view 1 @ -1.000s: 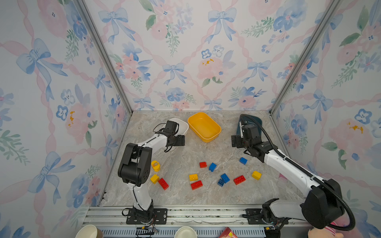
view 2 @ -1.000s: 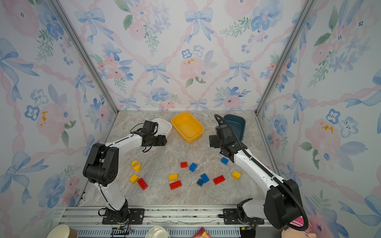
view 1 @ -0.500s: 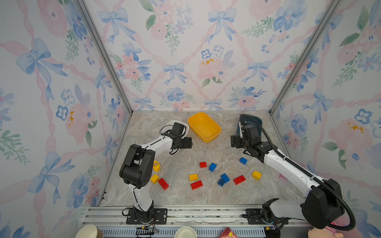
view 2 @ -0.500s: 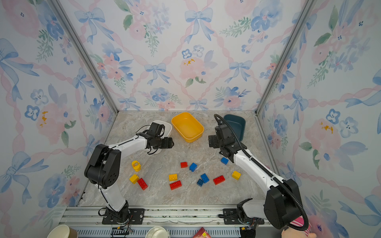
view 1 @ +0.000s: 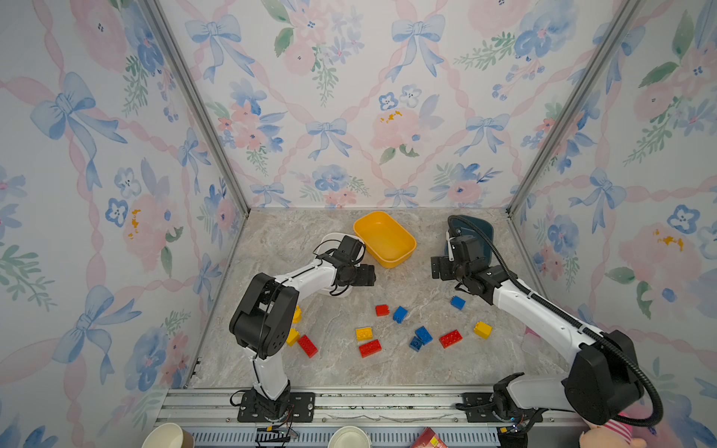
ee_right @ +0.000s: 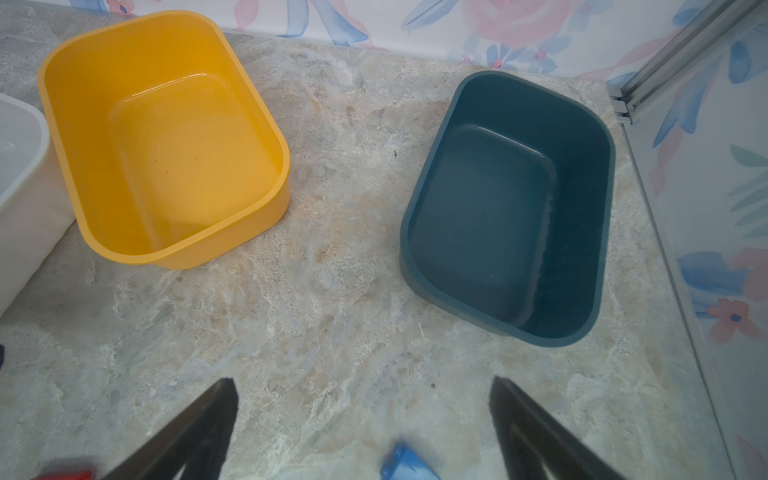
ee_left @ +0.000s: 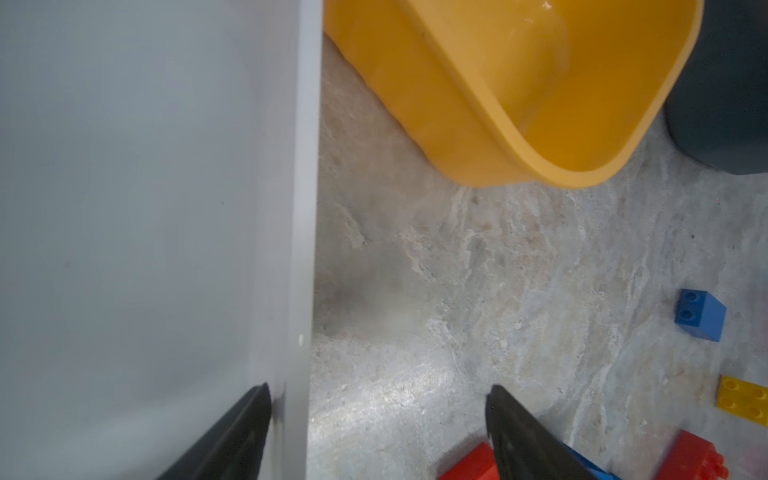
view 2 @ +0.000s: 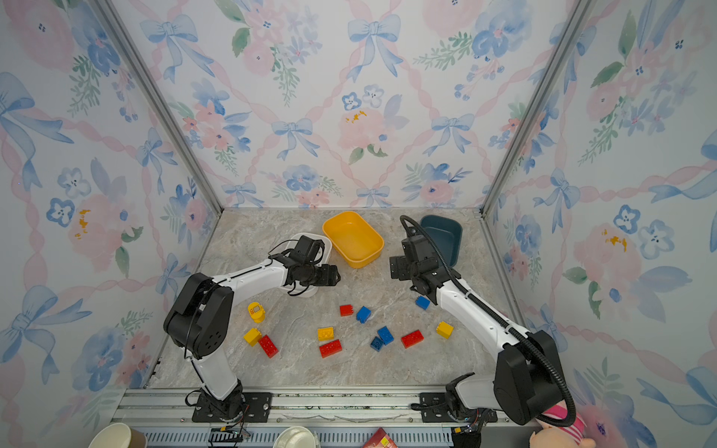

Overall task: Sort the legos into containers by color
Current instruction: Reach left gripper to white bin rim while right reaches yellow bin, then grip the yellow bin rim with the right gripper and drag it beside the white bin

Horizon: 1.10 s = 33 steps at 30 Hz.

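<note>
Showing only tips, the left tool (ee_left: 379, 394) seemingly straddles the white tub (ee_left: 145, 208).

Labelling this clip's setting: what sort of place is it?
Probably a staged robot test booth, not a real room: floral wallpaper panels on bare metal posts, a left arm and right arm bolted to a front rail, a marble-look tabletop.

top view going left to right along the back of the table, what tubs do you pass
white tub → yellow tub → dark teal tub
</note>
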### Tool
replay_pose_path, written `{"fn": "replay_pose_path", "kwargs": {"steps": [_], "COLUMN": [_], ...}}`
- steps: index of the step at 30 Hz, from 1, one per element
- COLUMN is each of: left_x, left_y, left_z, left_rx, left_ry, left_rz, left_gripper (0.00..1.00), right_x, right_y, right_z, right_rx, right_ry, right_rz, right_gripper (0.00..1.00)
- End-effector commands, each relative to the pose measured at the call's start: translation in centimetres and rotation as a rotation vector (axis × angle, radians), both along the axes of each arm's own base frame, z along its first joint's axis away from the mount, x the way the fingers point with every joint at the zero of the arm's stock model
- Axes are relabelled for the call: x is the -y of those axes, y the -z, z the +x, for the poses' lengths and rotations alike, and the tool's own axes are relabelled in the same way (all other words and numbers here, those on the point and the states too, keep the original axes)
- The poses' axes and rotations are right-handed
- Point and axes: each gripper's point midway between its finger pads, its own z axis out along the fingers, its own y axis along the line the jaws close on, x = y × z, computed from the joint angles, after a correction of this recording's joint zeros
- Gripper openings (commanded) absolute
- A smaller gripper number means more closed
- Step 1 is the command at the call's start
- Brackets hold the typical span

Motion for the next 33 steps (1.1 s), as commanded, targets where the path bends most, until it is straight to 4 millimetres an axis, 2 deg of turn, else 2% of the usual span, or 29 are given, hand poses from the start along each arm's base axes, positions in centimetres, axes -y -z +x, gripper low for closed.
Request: {"fn": "replay_pose_path", "kwargs": {"steps": [1, 6, 9, 10, 14, 18, 22, 26, 33], "left_x": [0.2, 0.6, 0.7, 0.8, 0.7, 0.3, -0.9, -2.1, -4.0], "left_y": [-0.2, -1.4, -3.1, -3.9, -6.5, -8.7, -9.6, -9.9, -9.9], "left_z": [-1.2, -0.6, 0.2, 0.5, 1.5, 1.9, 2.0, 2.1, 2.0], "left_rx": [-0.023, 0.004, 0.047, 0.065, 0.135, 0.197, 0.239, 0.266, 0.293], "left_ry": [0.001, -0.013, -0.028, -0.035, -0.052, -0.070, -0.103, -0.131, -0.169], "left_rz": [-0.012, -0.028, -0.041, -0.046, -0.061, -0.088, -0.134, -0.182, -0.218], "left_gripper": [0.83, 0.83, 0.85, 0.85, 0.86, 0.88, 0.90, 0.90, 0.90], "right_x": [-1.4, -3.7, -5.2, -5.6, -6.8, -7.4, -7.5, -7.9, -8.2], "right_y": [-0.1, 0.6, 0.9, 2.0, 3.3, 4.6, 5.5, 6.5, 7.9], "right_z": [0.5, 2.6, 4.8, 5.7, 9.0, 12.3, 14.8, 16.4, 17.9], "right_rx": [-0.027, -0.081, -0.113, -0.147, -0.201, -0.244, -0.261, -0.277, -0.297], "right_ry": [-0.026, -0.076, -0.109, -0.113, -0.129, -0.128, -0.129, -0.142, -0.166], "right_rz": [0.026, 0.055, 0.060, 0.056, 0.103, 0.156, 0.137, 0.103, 0.031], "right_gripper": [0.97, 0.97, 0.97, 0.97, 1.00, 0.84, 0.71, 0.68, 0.63]}}
